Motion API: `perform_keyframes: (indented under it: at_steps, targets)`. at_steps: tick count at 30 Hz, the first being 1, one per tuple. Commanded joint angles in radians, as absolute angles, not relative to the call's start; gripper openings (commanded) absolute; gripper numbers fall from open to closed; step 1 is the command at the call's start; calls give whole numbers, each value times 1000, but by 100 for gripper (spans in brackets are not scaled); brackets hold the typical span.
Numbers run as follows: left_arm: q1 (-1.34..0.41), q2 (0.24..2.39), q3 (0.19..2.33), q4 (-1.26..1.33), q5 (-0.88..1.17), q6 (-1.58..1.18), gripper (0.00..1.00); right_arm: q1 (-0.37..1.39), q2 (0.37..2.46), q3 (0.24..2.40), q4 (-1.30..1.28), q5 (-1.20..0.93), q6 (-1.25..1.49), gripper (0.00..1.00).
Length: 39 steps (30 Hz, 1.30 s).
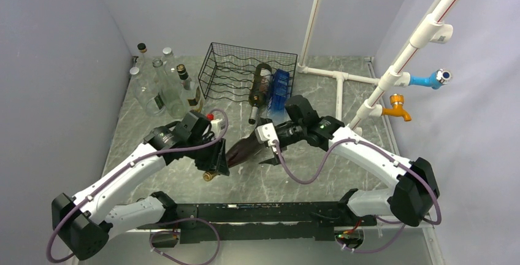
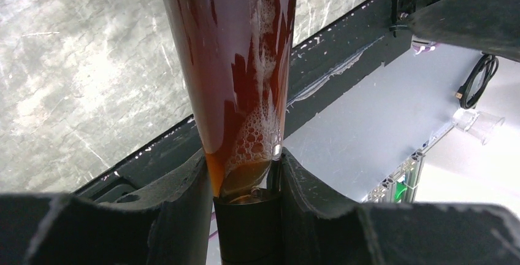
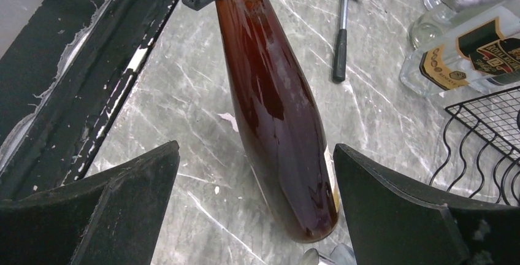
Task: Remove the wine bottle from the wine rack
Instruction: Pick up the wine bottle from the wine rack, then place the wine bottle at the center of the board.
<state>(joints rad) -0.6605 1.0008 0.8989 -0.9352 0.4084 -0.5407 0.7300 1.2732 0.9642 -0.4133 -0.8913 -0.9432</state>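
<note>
Top external view, amber-brown wine bottle (image 1: 244, 149), neck clamped in left gripper (image 1: 217, 162), right gripper (image 1: 270, 148) spread, far-edge wine rack (image 1: 211, 75) holding dark bottle (image 1: 260, 84), blue bottle (image 1: 279, 90).

Clearest printed label in view: clear glass bottle with black-and-gold label (image 3: 472, 50), in bottle group near far-left corner of grey marble-pattern table (image 3: 184, 130). Label is black shield-shaped panel with gold border and pale lettering. Top word looks to begin with "LU", rest too blurred to read. Round gold seal on label's left end, text illegible. Dark brown glass wine bottle (image 3: 276, 124): pale strip at edge near base, nothing readable.
</note>
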Motion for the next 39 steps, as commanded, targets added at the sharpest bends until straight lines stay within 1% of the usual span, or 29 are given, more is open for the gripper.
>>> perform_keyframes:
  at_steps: [1,17,27,35,37,39]
  targets:
    - [-690,1018,1024,-749,534,-510,0,766,1259,948,-349,-831,-950,100]
    - [-712,1130,1100,-721,614,-493,0,931,1305,879,-202,-609,-944,99]
    - [-712,1147,1147,-779,617,-465,0,996,1363,855,-107,-520,-894,97]
    - [-712,1118,1138,-792,626,-475,0,1036,1406,850,-34,-455,-847,87]
    - [-711,1111,1137,-794,629,-479,0,1051,1410,851,-31,-451,-846,83]
    - [-711,1106,1140,-798,633,-480,0,1064,1416,857,-35,-448,-845,77]
